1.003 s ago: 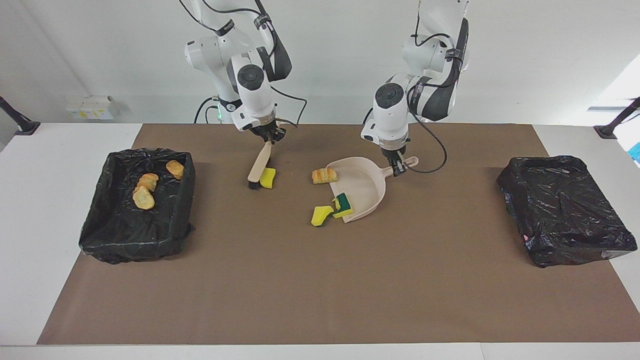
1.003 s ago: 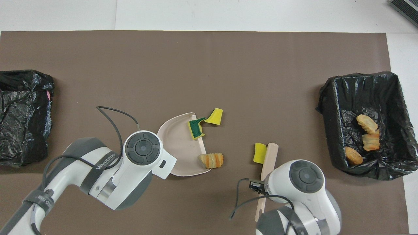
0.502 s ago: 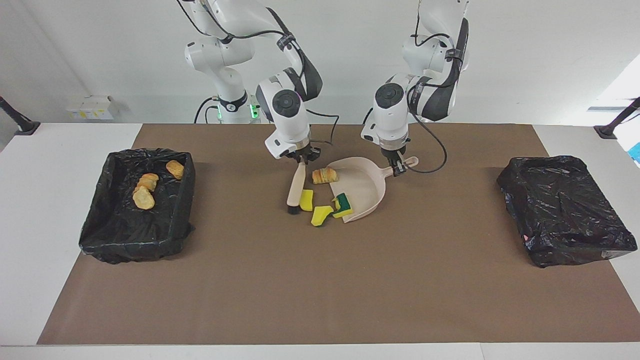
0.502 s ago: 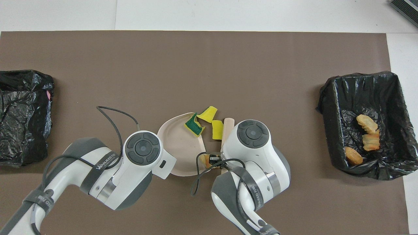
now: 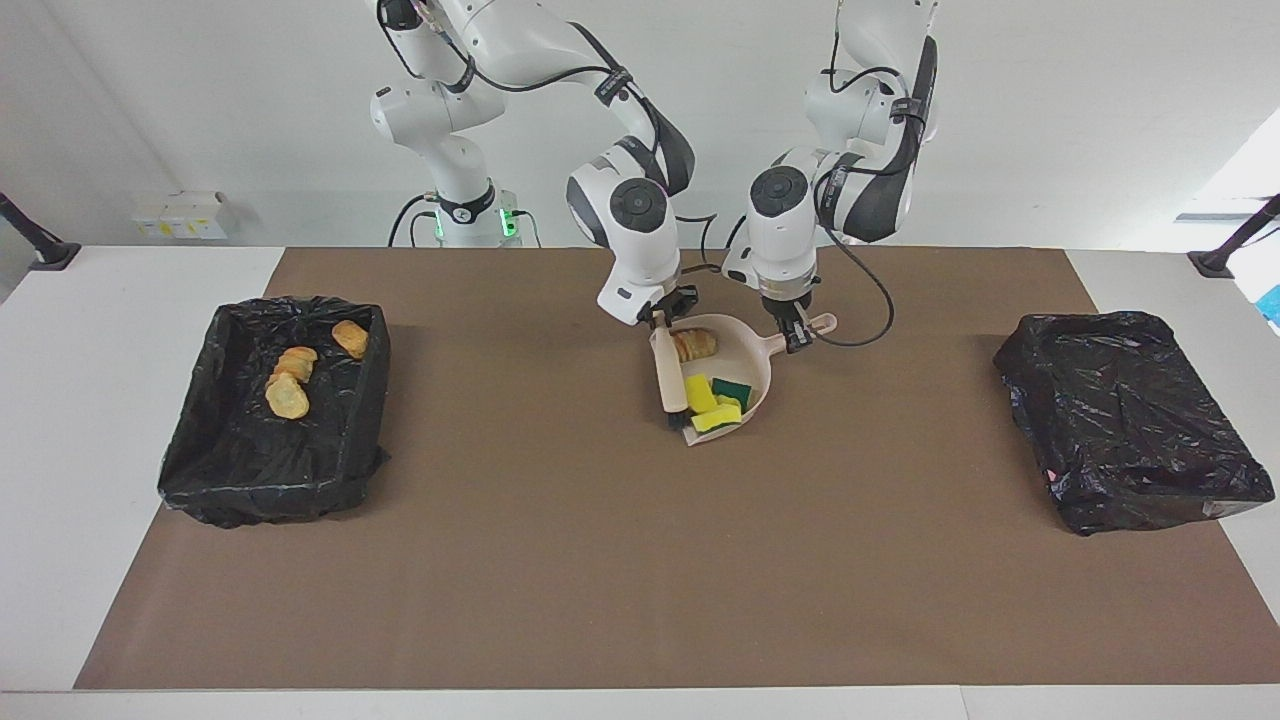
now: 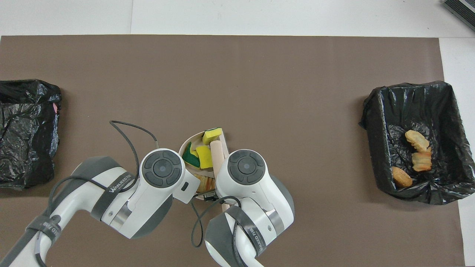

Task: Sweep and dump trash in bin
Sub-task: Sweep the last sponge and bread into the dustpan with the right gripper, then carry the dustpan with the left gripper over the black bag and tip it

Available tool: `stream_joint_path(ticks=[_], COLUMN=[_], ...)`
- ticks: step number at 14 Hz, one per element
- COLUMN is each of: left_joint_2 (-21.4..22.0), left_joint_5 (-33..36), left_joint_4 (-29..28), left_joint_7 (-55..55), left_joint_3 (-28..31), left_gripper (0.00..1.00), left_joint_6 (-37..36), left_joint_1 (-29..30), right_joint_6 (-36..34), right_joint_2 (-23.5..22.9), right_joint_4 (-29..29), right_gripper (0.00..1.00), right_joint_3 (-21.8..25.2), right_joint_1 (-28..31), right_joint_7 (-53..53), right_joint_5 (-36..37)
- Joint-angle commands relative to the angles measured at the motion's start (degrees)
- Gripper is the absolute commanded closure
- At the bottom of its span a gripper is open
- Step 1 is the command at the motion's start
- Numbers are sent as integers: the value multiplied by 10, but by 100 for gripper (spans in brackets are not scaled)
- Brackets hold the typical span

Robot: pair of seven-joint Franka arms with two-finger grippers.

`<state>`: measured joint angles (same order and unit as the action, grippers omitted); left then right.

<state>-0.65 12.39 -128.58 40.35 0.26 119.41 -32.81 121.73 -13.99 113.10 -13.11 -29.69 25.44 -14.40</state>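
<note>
The beige dustpan point(image 5: 752, 362) rests on the brown mat in the middle of the table, and my left gripper point(image 5: 797, 338) is shut on its handle. My right gripper point(image 5: 665, 316) is shut on the beige brush point(image 5: 668, 375), whose head lies along the pan's open mouth. The trash in the pan is a bread lump point(image 5: 695, 345), two yellow sponge chunks point(image 5: 716, 418) and a green-backed one point(image 5: 732, 388). From overhead I see the yellow chunks point(image 6: 204, 156), the brush point(image 6: 217, 152) and the pan's rim point(image 6: 184, 144); my wrists cover both grippers there.
A black-lined bin point(image 5: 270, 480) at the right arm's end of the table holds three bread lumps point(image 5: 287, 397); it shows overhead too point(image 6: 374, 122). A second black-lined bin point(image 5: 1130, 430) sits at the left arm's end.
My right arm swept the brush across the mat toward the left arm's end. It pushed the loose yellow chunks and the bread lump into the dustpan. The left arm and pan held still.
</note>
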Motion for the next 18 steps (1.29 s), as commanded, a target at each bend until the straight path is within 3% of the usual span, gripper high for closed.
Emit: stream_joint_path(ticks=[1, 6, 12, 16, 18], left_joint_2=[6, 0, 0, 11, 22], left_joint_5=[7, 7, 7, 7, 5], left_joint_4=[-14, -9, -3, -2, 10], left_joint_7=[-7, 2, 4, 33, 50], left_joint_3=[5, 5, 5, 7, 8], left_gripper=[100, 100, 100, 100, 100], left_joint_6=[16, 19, 10, 10, 6], left_joint_1=[-11, -2, -2, 19, 27], right_joint_6=[-35, -127, -184, -136, -127], right_joint_2=[7, 73, 110, 141, 130], right_joint_4=[-11, -9, -7, 59, 67], right_gripper=[100, 100, 100, 100, 100], right_joint_3=[-2, 3, 3, 4, 3], right_joint_1=[14, 58, 75, 75, 99], right_joint_7=[-32, -36, -57, -94, -127], right_joint_5=[-9, 6, 47, 47, 70])
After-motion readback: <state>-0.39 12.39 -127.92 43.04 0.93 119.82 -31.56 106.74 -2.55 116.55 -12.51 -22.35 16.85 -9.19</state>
